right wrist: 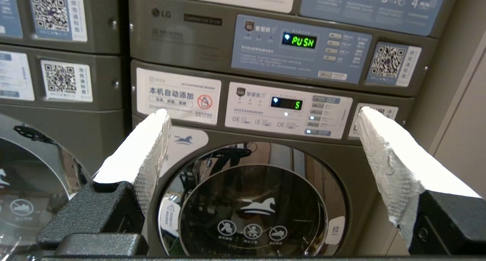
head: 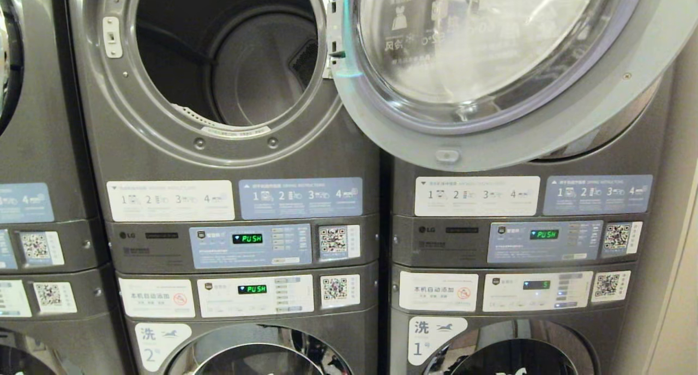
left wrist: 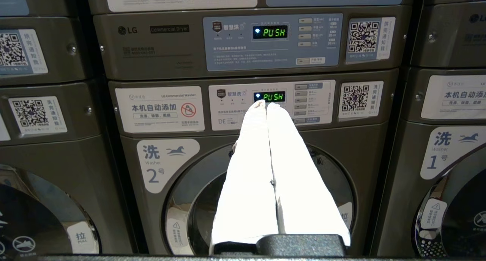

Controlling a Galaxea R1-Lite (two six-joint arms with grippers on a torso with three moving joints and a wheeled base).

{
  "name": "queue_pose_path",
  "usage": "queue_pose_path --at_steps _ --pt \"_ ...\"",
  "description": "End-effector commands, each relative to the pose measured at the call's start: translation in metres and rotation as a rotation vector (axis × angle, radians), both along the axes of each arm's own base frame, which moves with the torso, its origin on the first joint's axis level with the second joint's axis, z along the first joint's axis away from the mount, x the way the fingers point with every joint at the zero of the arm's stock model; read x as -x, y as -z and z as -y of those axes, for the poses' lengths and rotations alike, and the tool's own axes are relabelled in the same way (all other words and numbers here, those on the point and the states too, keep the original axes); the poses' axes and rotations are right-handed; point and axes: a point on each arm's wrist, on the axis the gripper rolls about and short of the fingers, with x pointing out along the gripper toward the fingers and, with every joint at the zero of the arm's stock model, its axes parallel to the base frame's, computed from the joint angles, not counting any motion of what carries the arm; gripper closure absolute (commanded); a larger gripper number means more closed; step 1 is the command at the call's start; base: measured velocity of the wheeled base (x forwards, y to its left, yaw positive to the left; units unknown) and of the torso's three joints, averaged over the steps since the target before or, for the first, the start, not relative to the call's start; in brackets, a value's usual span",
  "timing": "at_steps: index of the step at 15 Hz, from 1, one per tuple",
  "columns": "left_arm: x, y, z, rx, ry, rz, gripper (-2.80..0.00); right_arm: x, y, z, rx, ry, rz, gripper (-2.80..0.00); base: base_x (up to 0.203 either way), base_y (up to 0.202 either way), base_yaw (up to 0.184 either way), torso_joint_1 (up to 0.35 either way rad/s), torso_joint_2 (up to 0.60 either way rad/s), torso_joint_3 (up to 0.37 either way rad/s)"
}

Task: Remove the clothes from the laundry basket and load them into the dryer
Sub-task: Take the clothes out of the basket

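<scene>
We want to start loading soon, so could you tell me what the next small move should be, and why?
Probably turn or bend toward the laundry basket: the dryer drum stands empty with its door swung open, no basket or clothes show in any view, the right gripper is open and empty, and the left gripper is shut on nothing.

Pretty dim, warm indoor light overall, with the grey machine fronts looking muddy. In the head view the open dryer door at upper right is washed out by pale glare on the glass, and its stickers look smeared and soft. The drum opening at upper left goes nearly black inside. Green displays glow sharp against the dark panels. In the left wrist view the white fingers are totally blown out, with no texture. The right wrist view's round washer door at bottom centre mirrors the room, and its white fingers keep some texture.
</scene>
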Motion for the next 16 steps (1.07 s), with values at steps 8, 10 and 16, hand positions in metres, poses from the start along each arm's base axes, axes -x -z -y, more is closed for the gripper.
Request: queue_pose_path --at_steps 8,10,16 --pt "0.0 0.0001 0.0 0.0 0.0 0.0 0.0 -0.0001 0.0002 0.0 0.002 0.0 -0.002 -2.8 0.0 0.0 0.0 -0.139 0.35 0.203" --pt "0.0 0.0001 0.0 0.0 0.0 0.0 0.0 -0.0001 0.0002 0.0 0.002 0.0 -0.002 -2.8 0.0 0.0 0.0 -0.155 0.4 0.244" --pt "0.0 0.0001 0.0 0.0 0.0 0.0 0.0 -0.0001 0.0002 0.0 0.0 0.0 -0.003 -2.8 0.0 0.0 0.0 -0.19 0.53 0.334"
